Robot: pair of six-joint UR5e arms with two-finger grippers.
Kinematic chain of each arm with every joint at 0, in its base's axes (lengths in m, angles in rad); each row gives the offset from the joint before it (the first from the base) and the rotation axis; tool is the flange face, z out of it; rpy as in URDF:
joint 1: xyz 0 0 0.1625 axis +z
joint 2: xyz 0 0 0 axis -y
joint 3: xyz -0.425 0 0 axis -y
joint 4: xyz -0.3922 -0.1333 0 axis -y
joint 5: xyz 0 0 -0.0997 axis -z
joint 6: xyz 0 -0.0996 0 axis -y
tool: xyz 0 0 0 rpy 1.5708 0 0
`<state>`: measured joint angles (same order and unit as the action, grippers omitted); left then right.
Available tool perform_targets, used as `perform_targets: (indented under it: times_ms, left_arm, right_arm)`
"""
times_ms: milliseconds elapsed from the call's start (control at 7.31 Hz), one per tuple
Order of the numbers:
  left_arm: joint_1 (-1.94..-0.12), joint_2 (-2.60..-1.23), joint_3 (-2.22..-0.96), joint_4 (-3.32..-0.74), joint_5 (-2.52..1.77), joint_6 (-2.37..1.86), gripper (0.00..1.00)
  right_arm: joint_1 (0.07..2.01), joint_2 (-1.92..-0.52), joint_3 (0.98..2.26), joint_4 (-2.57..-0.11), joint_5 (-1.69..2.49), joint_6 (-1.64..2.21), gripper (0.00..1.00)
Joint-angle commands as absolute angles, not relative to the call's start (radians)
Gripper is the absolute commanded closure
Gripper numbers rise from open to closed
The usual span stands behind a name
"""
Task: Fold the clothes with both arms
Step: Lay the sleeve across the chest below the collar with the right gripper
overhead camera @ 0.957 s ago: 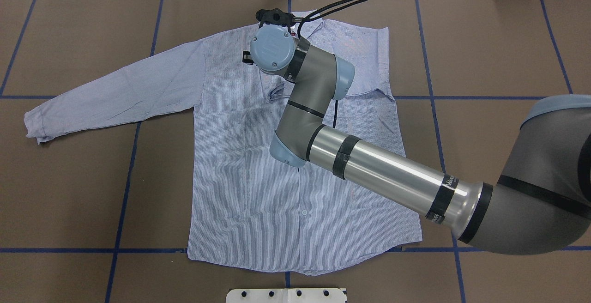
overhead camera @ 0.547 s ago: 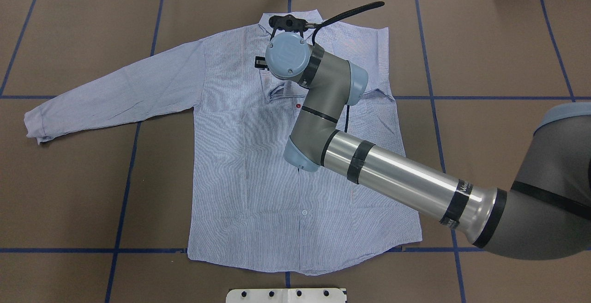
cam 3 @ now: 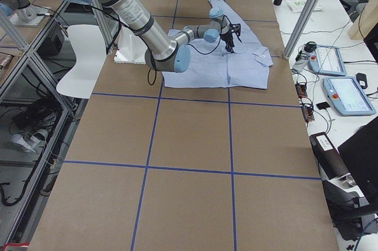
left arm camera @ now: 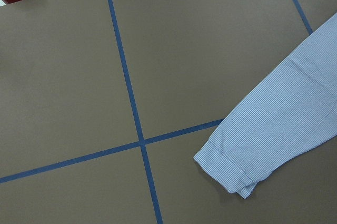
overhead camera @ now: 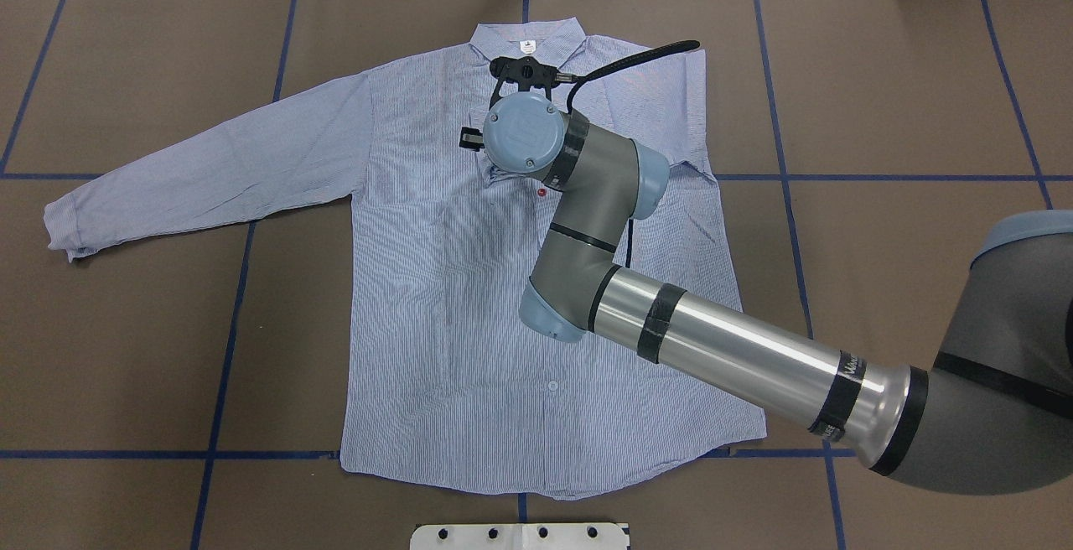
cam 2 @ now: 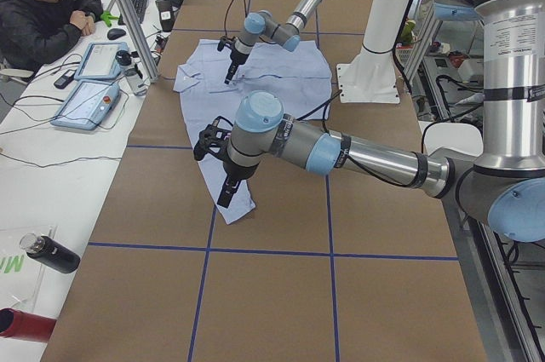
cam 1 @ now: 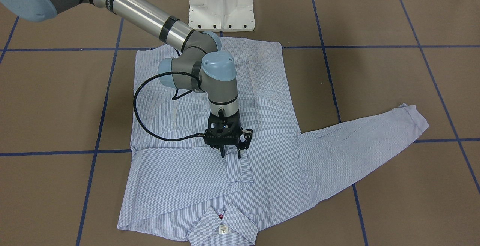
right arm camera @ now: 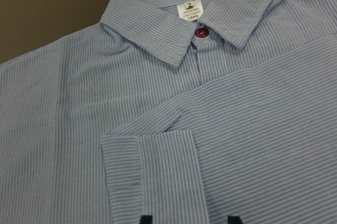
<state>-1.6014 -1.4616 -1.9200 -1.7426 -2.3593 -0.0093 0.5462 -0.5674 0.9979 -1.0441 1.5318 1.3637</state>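
Nearest the robot, just beyond the white pedestal base [cam 1: 221, 4], I saw the hem of the shirt [overhead camera: 436, 324], which lay flat and front-up on the brown table [overhead camera: 126, 349] marked with blue tape lines [overhead camera: 225, 340], collar end away from the robot. A little farther out, on the robot's left, one sleeve [overhead camera: 209, 173] stretched flat across the table at a slant. The left gripper [cam 2: 228, 196] hung above the turned-back cuff at its end [left arm camera: 226, 168]; only the side view showed that gripper, so I could not tell whether its jaws were apart or together. The right arm [overhead camera: 721, 349] reached in over the shirt's body from the robot's right, its wrist pointing down at a tilt toward the chest. The right gripper [cam 1: 231, 155] hung there with its jaws apart and holding nothing. In the right wrist view the two black fingertips [right arm camera: 146, 219] showed apart at the lower edge over striped cloth, and I could not tell whether they touched it. Just beyond the fingertips lay the folded-in cuff [cam 1: 240, 171] of the other sleeve, brought across the chest and ending beside the button line. Past that cuff came the red button [right arm camera: 201, 32], then the collar [overhead camera: 526, 37] with its small white label [right arm camera: 189, 9], at the shirt's far end
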Motion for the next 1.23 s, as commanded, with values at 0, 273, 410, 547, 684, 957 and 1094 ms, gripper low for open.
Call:
perform_targets:
  times_ms: [0,273,410,547,684,957,1094]
  left_arm:
    - [-1.601,-1.460,-1.919,-1.743,-2.359,-0.009,0.00]
    - [-1.601,-1.460,-1.919,-1.743,-2.359,-0.009,0.00]
    - [-1.601,-1.460,-1.917,-1.743,-2.359,-0.009,0.00]
    - [-1.601,-1.460,-1.917,-1.743,-2.359,-0.009,0.00]
    - [-1.601,-1.460,-1.916,-1.743,-2.359,-0.009,0.00]
    - [-1.601,-1.459,-1.911,-1.743,-2.359,-0.009,0.00]
    - [-1.601,-1.457,-1.908,-1.743,-2.359,-0.006,0.00]
  right_arm:
    - [0.540,-0.563,0.999,-1.043,1.529,1.381,0.86]
    - [0.545,-0.532,1.002,-1.045,1.529,1.373,1.00]
    - [0.543,-0.529,1.002,-1.046,1.529,1.367,1.00]
    - [0.538,-0.528,1.000,-1.046,1.528,1.365,1.00]
    - [0.528,-0.516,0.993,-1.048,1.514,1.365,1.00]
    - [0.502,-0.493,0.982,-1.048,1.476,1.345,1.00]
    - [0.497,-0.459,0.945,-1.046,1.465,1.342,0.80]
